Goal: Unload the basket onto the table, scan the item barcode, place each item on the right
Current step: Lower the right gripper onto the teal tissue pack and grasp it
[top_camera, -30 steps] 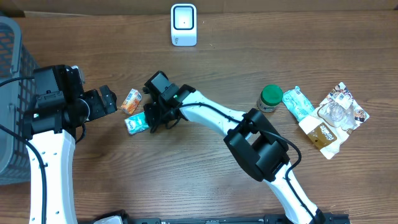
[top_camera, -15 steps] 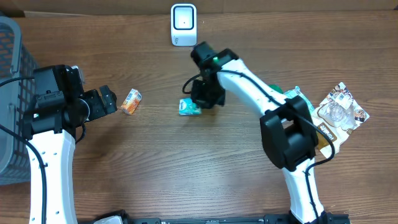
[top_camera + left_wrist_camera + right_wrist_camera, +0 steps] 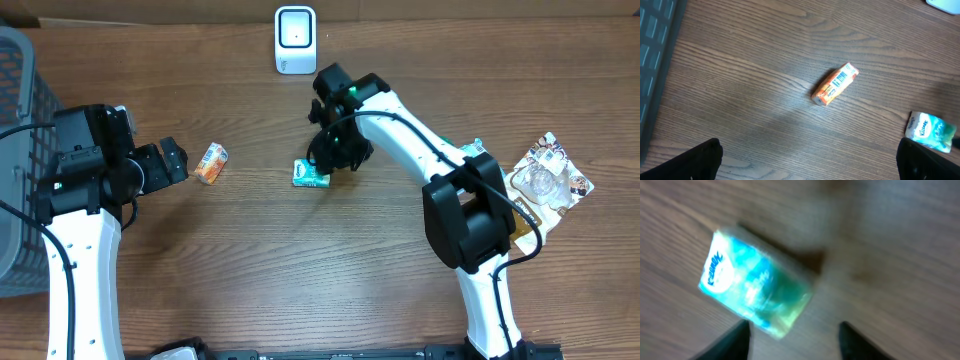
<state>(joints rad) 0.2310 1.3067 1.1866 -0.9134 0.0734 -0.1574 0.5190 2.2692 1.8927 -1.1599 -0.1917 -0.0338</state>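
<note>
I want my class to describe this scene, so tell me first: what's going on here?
Two robot arms work at a table with a scanner at its far edge. The right gripper hovers low over a tissue pack, which lies on the wood on the near side of the scanner; the jaws stand apart and do not pinch it. The left gripper waits open beside an orange packet, not touching it. Nothing is held at this moment.

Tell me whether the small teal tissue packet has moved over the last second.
Yes. The teal tissue packet went right, away from the orange snack packet, to below the white scanner.
</note>
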